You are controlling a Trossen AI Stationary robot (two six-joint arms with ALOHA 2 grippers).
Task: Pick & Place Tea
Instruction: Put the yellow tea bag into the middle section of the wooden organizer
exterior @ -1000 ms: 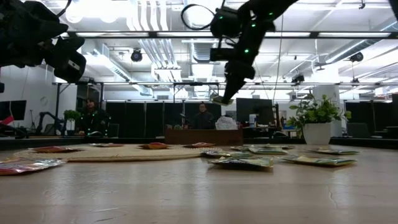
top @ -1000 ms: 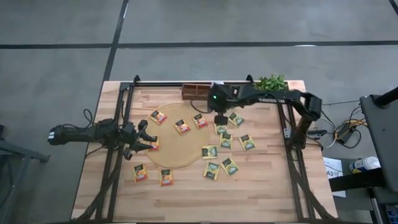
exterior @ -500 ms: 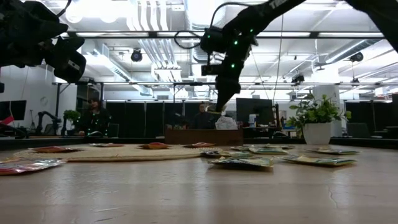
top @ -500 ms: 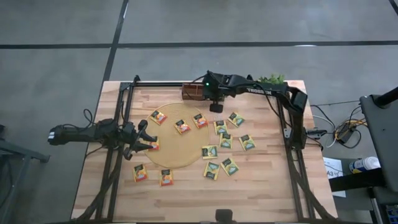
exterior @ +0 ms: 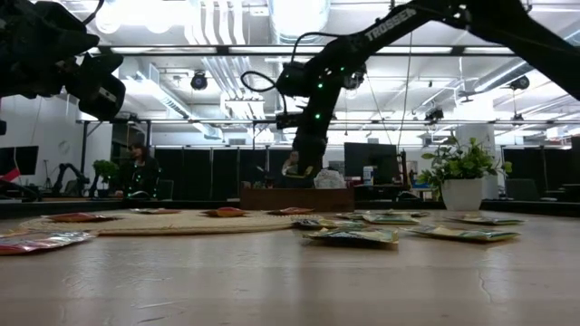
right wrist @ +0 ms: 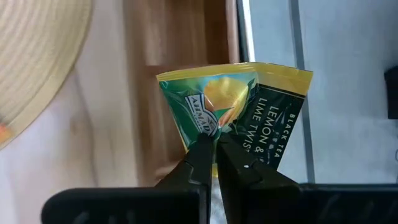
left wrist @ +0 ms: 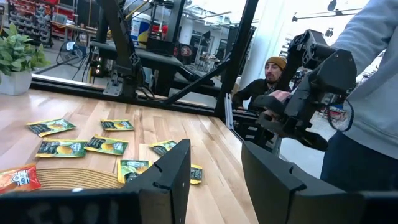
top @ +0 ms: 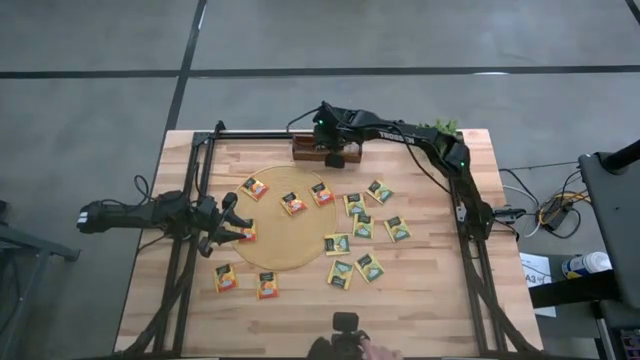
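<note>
At the far left of the high view we see the left end effector (top: pixel 232 226) hanging over the left edge of the round woven mat (top: pixel 272 250), its fingers (left wrist: pixel 173 177) parted with nothing between them. An orange sachet (top: pixel 247 234) lies just beside it on the mat's edge. Nearer the front edge of the wooden bench (top: pixel 430 300), two more orange sachets (top: pixel 225 278) sit side by side, one off the mat and one at its rim. On the mat itself we count three orange sachets (top: pixel 293 204) spread across its back half.

Moving right, a cluster of green-yellow sachets (top: pixel 362 228) lies flat on the bench just beside the mat, one of them overlapping its right edge. In the left wrist view the same green-yellow packets appear spread over the planks.

At the back of the bench stands the brown wooden tray (top: pixel 312 147). The right end effector (top: pixel 335 158) hangs over the middle of the tray, with its arm stretching back toward the right. In the right wrist view we see its fingers (right wrist: pixel 200 158) pinched together on a green-yellow tea sachet (right wrist: pixel 233 109) printed "Black Tea, Lemon & Lime Twist", held by its lower edge above the tray's wood. A potted green plant (top: pixel 437 130) stands at the back right corner of the bench.
</note>
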